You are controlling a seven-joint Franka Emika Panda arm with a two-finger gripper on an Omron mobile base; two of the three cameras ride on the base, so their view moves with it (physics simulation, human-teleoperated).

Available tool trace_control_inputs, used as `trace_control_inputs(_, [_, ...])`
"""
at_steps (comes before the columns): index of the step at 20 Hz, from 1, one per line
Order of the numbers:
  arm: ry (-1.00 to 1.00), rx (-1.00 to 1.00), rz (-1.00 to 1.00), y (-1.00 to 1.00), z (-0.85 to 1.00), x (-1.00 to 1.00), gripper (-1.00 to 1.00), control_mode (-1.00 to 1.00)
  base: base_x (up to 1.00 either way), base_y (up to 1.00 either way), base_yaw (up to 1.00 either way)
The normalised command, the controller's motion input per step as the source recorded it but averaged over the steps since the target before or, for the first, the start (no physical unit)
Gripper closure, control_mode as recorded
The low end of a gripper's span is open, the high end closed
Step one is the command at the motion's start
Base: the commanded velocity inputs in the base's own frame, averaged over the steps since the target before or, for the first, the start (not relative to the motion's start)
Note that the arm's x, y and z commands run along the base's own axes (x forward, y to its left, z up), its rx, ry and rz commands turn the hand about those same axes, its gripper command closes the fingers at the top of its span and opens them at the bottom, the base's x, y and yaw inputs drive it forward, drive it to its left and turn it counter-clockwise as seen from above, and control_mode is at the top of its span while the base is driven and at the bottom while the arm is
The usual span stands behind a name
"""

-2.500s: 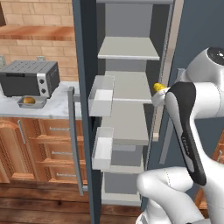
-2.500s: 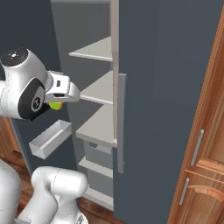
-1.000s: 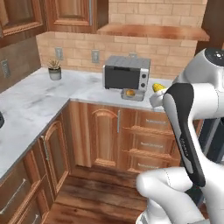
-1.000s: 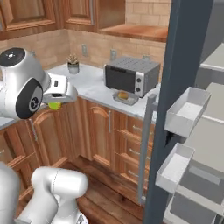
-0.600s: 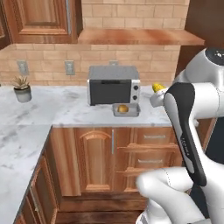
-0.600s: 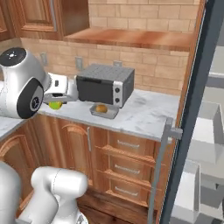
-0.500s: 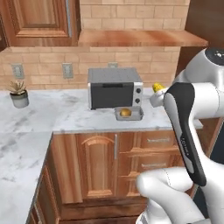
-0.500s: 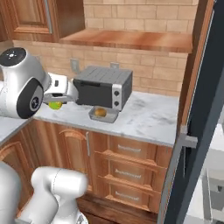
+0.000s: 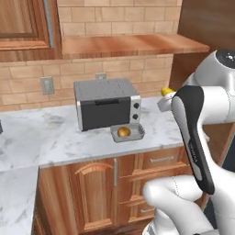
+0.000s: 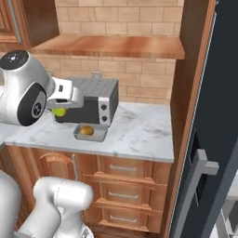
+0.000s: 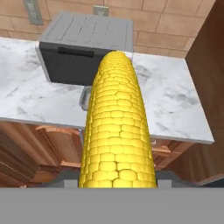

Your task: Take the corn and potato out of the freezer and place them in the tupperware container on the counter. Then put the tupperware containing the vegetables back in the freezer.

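The gripper (image 10: 59,109) clasps the corn (image 11: 117,127) above the counter (image 9: 55,137) (marbled white). The potato (image 9: 124,132) sits in the tupperware container (image 9: 137,133), just before the toaster oven (image 9: 106,103).

Kitchen background, as I see it from the base cameras.
A grey toaster oven (image 9: 107,103) sits centre frame below a wooden wall shelf (image 9: 124,45); a wall outlet (image 9: 46,85) shows on the brick at left.
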Motion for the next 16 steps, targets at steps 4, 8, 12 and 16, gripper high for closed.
trace_control_inputs(4, [0.00,0.00,0.00,0.00,0.00,0.00,1.00,1.00,0.56,0.51,-0.13])
trace_control_inputs(8, [0.00,0.00,0.00,0.00,0.00,0.00,1.00,1.00,0.51,0.27,-0.04])
trace_control_inputs(12, [0.00,0.00,0.00,0.00,0.00,0.00,1.00,1.00,0.13,0.00,-0.01])
trace_control_inputs(16, [0.00,0.00,0.00,0.00,0.00,0.00,1.00,1.00,0.18,0.00,0.00])
